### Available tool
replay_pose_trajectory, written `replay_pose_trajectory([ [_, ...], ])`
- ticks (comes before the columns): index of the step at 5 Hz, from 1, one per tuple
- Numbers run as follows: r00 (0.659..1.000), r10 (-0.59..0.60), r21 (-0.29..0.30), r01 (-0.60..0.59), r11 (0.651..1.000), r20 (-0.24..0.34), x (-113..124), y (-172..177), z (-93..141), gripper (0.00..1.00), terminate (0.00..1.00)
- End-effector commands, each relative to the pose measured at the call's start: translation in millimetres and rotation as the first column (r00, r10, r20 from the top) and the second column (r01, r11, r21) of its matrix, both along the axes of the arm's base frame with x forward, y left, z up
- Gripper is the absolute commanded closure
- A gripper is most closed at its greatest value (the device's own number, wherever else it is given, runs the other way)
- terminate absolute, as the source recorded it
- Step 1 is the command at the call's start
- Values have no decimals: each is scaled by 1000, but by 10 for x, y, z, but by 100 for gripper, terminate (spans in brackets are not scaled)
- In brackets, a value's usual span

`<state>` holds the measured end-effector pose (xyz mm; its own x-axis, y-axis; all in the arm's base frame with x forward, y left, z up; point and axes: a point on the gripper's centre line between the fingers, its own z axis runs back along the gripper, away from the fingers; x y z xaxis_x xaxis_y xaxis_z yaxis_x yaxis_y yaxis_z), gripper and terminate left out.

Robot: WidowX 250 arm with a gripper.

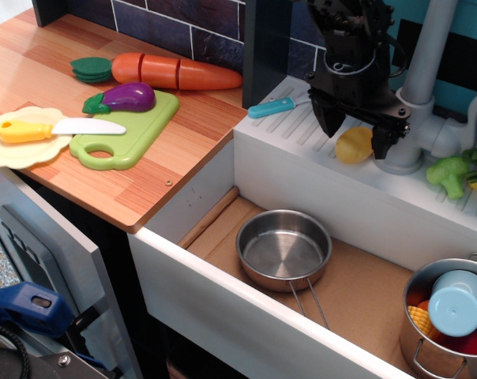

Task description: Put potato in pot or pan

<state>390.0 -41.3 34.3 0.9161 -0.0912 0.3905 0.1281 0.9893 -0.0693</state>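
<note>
Potato (354, 145) half hidden between spread jaws (contact unclear); pan (283, 248) in sink below

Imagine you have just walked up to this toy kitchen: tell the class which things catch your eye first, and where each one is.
The black gripper stands out first, its jaws open on either side of the small yellow potato on the white ledge behind the sink. Below it, the empty steel pan sits in the sink basin. On the wooden counter to the left lie an orange toy carrot and a purple eggplant on a green cutting board.
</note>
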Motion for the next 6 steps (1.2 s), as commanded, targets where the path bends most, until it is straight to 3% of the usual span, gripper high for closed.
replay_pose_trajectory([
  [1, 999, -11, -27, 13, 1000, 49, 106, 37, -16, 0, 0],
  [2, 999, -9, -44, 11, 999, 52, 126, 47, -90, 0, 0],
  [3, 998, 21, -16, -21, 1000, 55, 117, 22, -87, 100, 0],
  [6, 992, 125, 75, -125, 989, 8, -288, 54, 268, 100, 0],
])
